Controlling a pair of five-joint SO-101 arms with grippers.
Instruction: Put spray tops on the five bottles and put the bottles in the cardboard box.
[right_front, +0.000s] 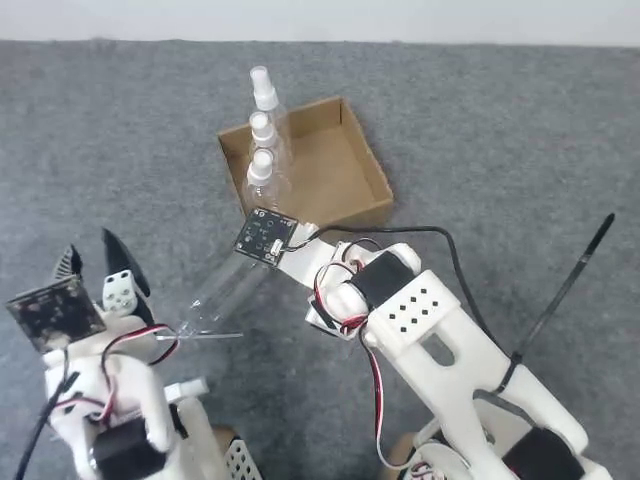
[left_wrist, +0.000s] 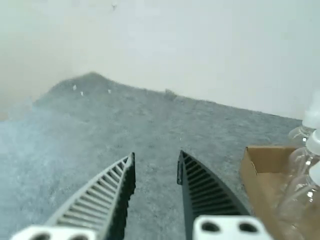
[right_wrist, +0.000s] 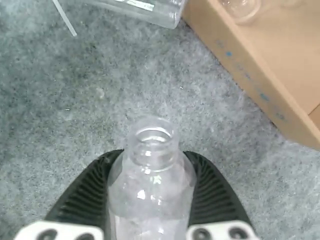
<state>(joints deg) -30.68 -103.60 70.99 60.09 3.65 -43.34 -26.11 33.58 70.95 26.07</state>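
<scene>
My right gripper is shut on a clear bottle with an open neck and no spray top, held just above the carpet. In the high view this gripper sits under its wrist camera board, close to the cardboard box. Three bottles with white spray tops stand along the box's left side. Another clear bottle lies on the carpet between the arms, with a thin dip tube beside it. My left gripper is open and holds nothing, raised over the carpet at the lower left.
The left wrist view looks across bare grey carpet to a white wall, past the box corner and capped bottles. A white spray top lies by the left arm's base. A black strip sticks out beside the right arm.
</scene>
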